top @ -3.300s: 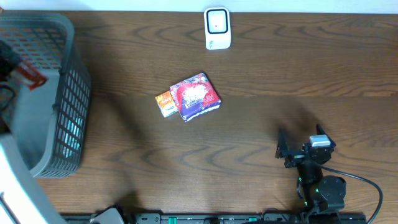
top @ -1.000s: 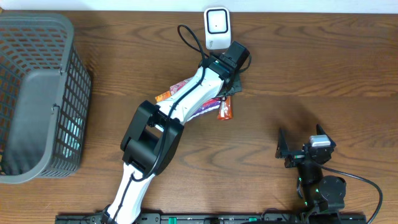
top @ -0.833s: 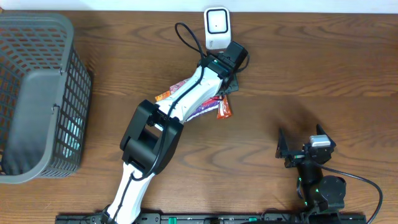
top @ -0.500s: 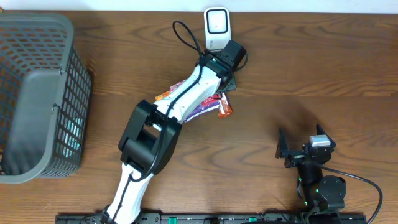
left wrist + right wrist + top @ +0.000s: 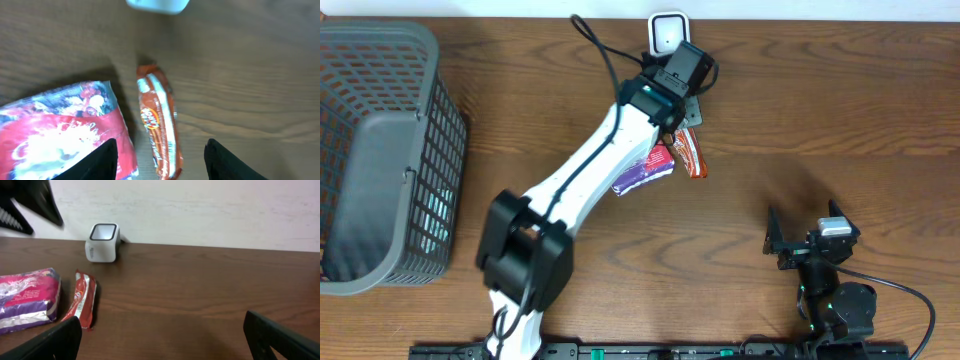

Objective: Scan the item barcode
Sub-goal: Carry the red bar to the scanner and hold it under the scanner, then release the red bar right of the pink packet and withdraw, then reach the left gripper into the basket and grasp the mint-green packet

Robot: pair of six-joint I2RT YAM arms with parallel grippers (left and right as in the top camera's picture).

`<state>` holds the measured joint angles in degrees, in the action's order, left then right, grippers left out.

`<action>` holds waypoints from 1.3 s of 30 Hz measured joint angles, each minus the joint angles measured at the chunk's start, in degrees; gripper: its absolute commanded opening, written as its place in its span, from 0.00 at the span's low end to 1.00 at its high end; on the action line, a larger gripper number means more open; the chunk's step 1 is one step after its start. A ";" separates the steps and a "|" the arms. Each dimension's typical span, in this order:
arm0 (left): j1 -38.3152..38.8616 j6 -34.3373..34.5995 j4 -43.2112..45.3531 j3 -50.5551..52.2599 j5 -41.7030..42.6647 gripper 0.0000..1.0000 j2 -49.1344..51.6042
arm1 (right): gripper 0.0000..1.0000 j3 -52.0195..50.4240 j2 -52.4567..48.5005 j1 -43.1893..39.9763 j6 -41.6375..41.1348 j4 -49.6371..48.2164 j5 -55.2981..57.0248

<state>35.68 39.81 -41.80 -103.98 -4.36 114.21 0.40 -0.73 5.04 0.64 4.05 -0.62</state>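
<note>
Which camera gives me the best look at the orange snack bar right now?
Left wrist: the snack bar shows close, from above, nearly its whole wrapper. Overhead shows it small; right wrist sees it low, from the side.

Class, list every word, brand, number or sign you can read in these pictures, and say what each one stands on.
No text can be read for certain.
On the orange snack bar: a printed logo, too blurred to read.
On the red and purple packet: busy print, no legible words.
On the white scanner: no legible marking.
</note>
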 measured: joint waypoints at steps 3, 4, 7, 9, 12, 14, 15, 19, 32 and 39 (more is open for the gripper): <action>0.00 -3.39 -0.52 0.00 -0.11 0.57 -5.33 | 0.99 0.00 0.00 0.00 0.00 0.00 0.00; 0.00 -4.85 -1.07 0.00 -0.09 0.57 -7.58 | 0.99 0.00 0.00 0.00 0.00 0.00 0.00; 0.00 -10.23 -4.63 0.00 -0.52 0.57 -13.99 | 0.99 0.00 0.00 0.00 0.00 0.02 0.00; 0.00 -14.78 -7.69 0.00 -2.10 0.57 -17.99 | 0.99 0.00 0.00 0.00 0.02 0.00 0.00; -0.26 -19.65 -13.16 -0.02 -8.24 0.57 -21.68 | 0.99 0.00 0.00 0.00 0.00 0.00 -0.02; -1.16 -20.70 -15.15 -0.02 -13.07 0.57 -22.58 | 0.99 0.00 0.00 0.00 0.02 0.00 0.00; -1.92 -20.79 -15.82 -0.02 -15.32 0.58 -22.80 | 0.99 0.00 0.00 0.00 0.00 0.00 0.00; -8.24 -20.09 -16.79 -0.02 -22.29 0.58 -23.87 | 0.99 0.00 0.00 0.00 0.00 0.00 0.00; -39.65 -14.62 -17.44 -0.02 -26.75 0.82 -38.66 | 0.99 0.00 0.00 0.00 0.00 0.00 0.00; -55.76 -13.46 -23.85 -0.02 -27.32 0.93 -34.80 | 0.99 0.00 0.00 0.00 0.02 0.00 0.00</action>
<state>-20.08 26.35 -65.65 -104.01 -31.68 79.42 0.40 -0.73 5.04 0.67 4.05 -0.62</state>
